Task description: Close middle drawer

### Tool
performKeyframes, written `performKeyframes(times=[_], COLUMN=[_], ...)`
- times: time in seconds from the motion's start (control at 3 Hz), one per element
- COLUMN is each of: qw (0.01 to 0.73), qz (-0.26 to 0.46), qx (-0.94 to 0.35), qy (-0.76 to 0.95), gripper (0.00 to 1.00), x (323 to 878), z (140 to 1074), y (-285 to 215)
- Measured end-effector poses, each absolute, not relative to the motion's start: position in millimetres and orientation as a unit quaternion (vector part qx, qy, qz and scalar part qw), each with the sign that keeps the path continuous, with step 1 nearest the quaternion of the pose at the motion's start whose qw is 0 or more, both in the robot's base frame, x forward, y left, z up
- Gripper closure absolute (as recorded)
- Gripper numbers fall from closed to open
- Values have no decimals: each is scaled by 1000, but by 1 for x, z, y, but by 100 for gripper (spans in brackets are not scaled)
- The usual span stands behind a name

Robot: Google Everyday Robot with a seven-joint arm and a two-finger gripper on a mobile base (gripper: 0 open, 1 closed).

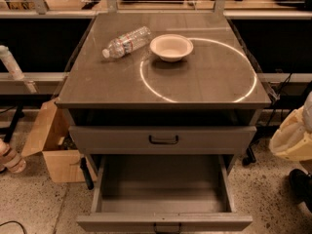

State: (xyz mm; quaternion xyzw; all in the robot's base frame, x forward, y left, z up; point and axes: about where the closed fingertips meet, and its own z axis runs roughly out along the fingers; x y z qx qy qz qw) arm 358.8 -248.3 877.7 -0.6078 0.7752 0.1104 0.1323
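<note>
- Gripper: outside our view, so we cannot tell its state. Only a pale, rounded arm part (292, 140) shows at the right edge.
- Middle drawer (163, 191): stands pulled out toward us beneath the top drawer (209, 140). Its handle (167, 226) faces us, and its long axis runs left to right.

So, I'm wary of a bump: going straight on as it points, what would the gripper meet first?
Cannot tell: the gripper is out of view. Only a pale rounded part, maybe the arm, shows at the picture's right edge, apart from the open middle drawer.
</note>
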Motion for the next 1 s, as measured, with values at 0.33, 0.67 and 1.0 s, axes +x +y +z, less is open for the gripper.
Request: performKeyframes(times=[0.33, 0.67, 1.0], qw=[124, 119, 115], qz=[122, 120, 116], qx=[-604, -601, -598], qy=[778, 781, 785], gripper=[100, 100, 100], x=[350, 341, 329], z=[869, 861, 853], y=[-247, -244, -242])
